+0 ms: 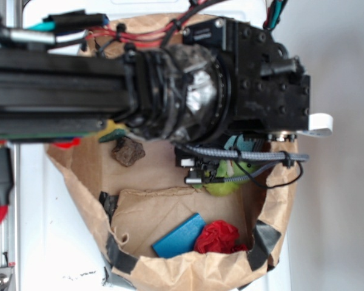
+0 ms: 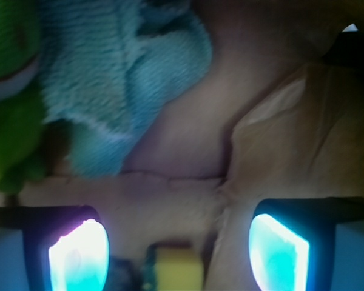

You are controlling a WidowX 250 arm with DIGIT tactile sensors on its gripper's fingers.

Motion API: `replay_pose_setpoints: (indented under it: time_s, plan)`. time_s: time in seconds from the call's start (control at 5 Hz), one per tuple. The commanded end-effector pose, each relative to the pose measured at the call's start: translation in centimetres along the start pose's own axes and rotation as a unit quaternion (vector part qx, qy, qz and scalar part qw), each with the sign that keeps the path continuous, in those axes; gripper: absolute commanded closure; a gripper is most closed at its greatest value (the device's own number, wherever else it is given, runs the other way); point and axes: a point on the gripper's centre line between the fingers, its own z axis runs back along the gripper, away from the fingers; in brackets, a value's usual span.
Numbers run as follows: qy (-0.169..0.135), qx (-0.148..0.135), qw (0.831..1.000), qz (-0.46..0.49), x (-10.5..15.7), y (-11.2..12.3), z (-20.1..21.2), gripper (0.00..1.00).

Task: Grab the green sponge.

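Paper bag (image 2: 291,133); green sponge (image 2: 173,267) away from end effector (image 2: 179,251) fingers.

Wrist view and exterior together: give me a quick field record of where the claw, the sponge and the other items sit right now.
container: brown paper bag, open, items inside
claw: open, nothing between its fingers, low over the bag floor
green sponge: yellow foam showing at the bottom edge of the wrist view, away from the fingers, not gripped
blue cloth: ahead of the claw, beside the green plush toy
blue block: near the bag's front wall, next to the red crumpled item
brown lump: on the bag floor, beside the green sponge
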Motion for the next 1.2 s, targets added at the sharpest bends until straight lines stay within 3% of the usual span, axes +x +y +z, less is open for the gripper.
replay_pose_setpoints:
  time_s: [0.0,0.2,0.4,0.6,1.0]
  plan:
    - [-0.002,-0.007,0.999,-0.039,-1.7,0.5,1.7,0.0]
    - [-0.004,-0.036,0.998,-0.058,-3.0,0.6,3.5,0.0]
    - [-0.004,-0.047,0.997,-0.063,-3.5,1.3,4.0,0.0]
    - [-0.007,-0.026,0.998,-0.061,-3.7,1.8,2.9,0.0]
    - [-0.008,-0.01,0.997,-0.076,-4.5,2.3,1.7,0.0]
